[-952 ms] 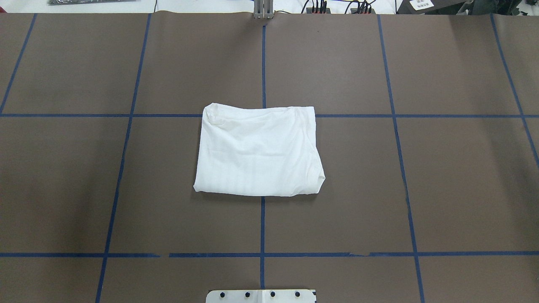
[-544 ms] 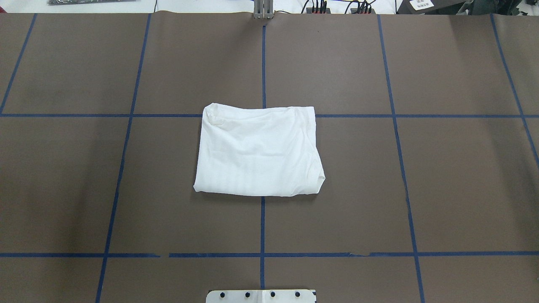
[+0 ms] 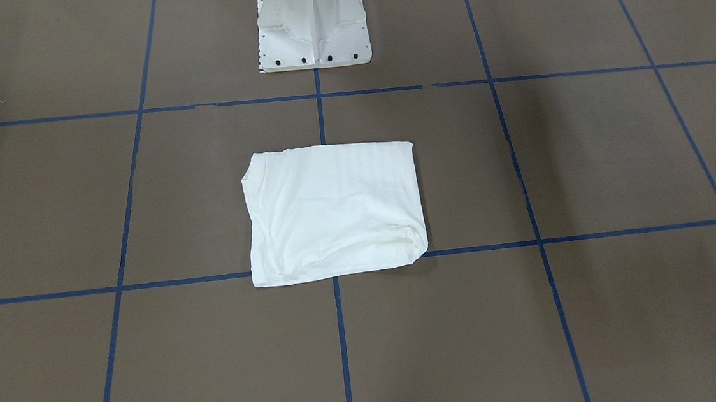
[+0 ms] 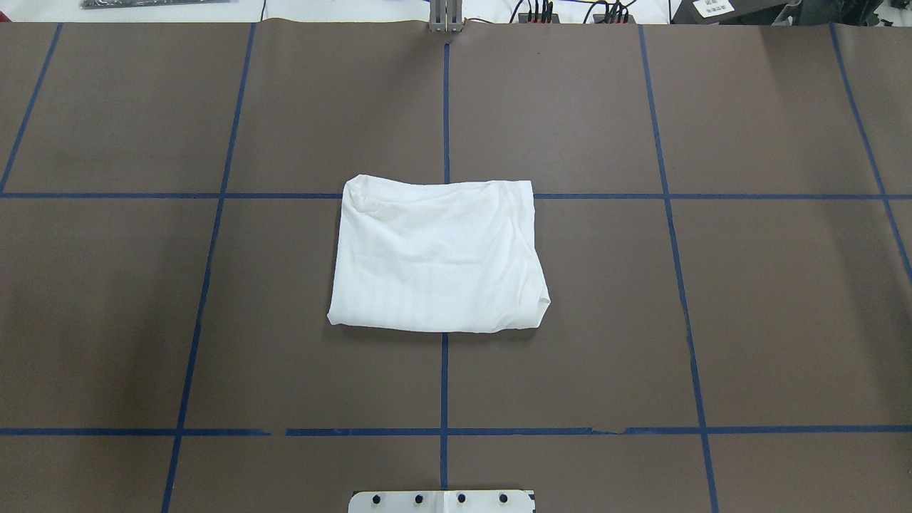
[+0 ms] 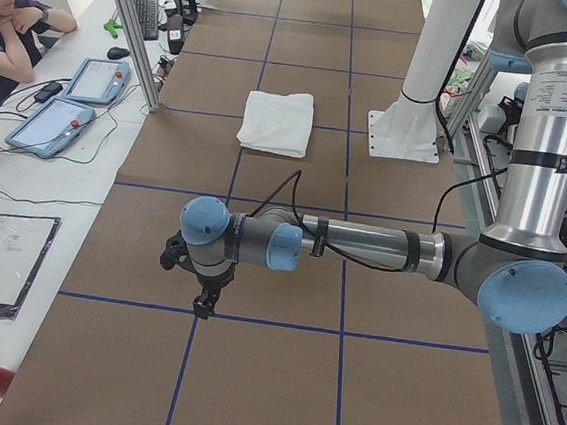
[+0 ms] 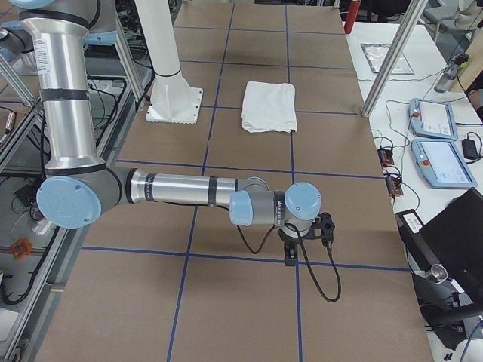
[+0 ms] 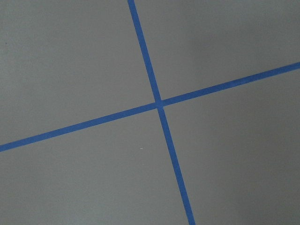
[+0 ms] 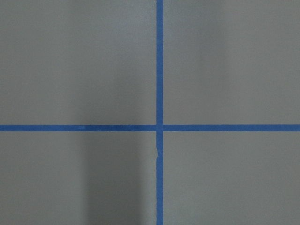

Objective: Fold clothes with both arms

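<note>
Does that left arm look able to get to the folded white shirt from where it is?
Probably yes. The left gripper hangs over bare table, apart from the shirt, and nothing lies between them.

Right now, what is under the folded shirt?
The shirt lies on the brown table cover, over two blue tape lines. Their crossing and the shirt's inner layers are hidden.

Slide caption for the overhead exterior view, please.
Folded white garment lying at the centre of the brown, blue-taped table, ahead of the white pedestal base.
</note>
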You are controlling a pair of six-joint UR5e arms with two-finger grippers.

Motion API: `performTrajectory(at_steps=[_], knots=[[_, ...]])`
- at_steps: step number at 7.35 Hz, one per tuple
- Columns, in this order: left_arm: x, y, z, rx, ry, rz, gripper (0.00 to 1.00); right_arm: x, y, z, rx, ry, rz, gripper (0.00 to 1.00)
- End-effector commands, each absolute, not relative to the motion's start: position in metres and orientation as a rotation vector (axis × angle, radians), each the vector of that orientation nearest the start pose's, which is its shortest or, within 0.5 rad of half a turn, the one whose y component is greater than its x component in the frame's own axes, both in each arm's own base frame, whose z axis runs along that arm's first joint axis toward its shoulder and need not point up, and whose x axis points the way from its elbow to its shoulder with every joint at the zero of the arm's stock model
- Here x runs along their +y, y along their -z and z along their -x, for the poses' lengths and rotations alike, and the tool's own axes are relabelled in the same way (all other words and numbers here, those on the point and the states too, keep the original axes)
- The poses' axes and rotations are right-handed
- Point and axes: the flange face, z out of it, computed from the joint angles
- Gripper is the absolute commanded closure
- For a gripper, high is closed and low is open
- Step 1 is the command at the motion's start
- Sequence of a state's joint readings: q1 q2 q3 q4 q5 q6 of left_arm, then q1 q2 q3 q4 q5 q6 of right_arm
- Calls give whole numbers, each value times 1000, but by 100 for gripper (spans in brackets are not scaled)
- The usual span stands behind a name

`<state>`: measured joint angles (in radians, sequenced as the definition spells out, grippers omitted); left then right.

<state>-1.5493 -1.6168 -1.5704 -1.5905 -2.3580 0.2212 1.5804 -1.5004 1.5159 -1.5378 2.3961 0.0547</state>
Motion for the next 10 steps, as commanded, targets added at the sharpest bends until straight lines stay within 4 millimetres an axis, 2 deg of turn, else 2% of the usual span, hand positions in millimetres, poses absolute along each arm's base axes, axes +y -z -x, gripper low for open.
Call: performTrajectory(at_steps=[1,7,9,10], knots=[[-518,-627,52,778,-259,-150,0,-506,-624,-74,-821,-69,-4,0],[-517,-628,52,777,-246,-142,0,-505,-637,-74,-816,-76,17,0],[-517,-621,52,787,-60,-80,0,-506,-635,-74,-816,-74,14,0],[-518,-620,52,786,-61,-83,0,-506,-636,-74,-813,-74,14,0]])
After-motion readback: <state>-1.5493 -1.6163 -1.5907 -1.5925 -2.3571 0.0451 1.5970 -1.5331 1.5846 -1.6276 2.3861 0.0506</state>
